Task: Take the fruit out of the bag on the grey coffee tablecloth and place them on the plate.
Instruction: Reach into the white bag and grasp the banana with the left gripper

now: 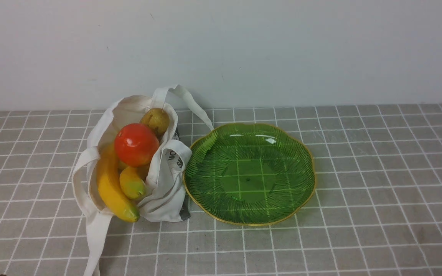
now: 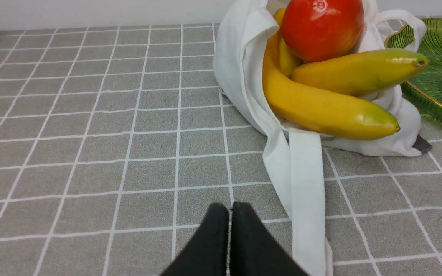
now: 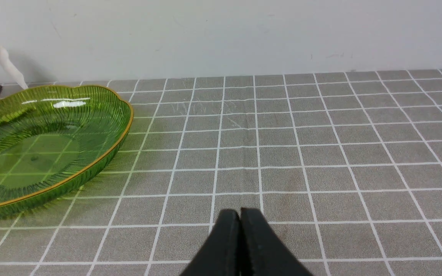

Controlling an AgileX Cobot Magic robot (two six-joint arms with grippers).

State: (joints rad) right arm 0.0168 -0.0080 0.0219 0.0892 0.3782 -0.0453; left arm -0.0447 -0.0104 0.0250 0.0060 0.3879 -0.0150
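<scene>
Probably the red fruit (image 1: 136,144), in the bag's mouth (image 1: 102,130), is light but slippery (glossy skin); grip its widest sides. Both end effectors (image 2: 230,209) (image 3: 240,214) are closed, empty.

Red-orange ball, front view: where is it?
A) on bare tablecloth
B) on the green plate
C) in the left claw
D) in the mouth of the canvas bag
D: the red-orange ball sits in the open mouth of the canvas bag, beside the green plate.
</scene>
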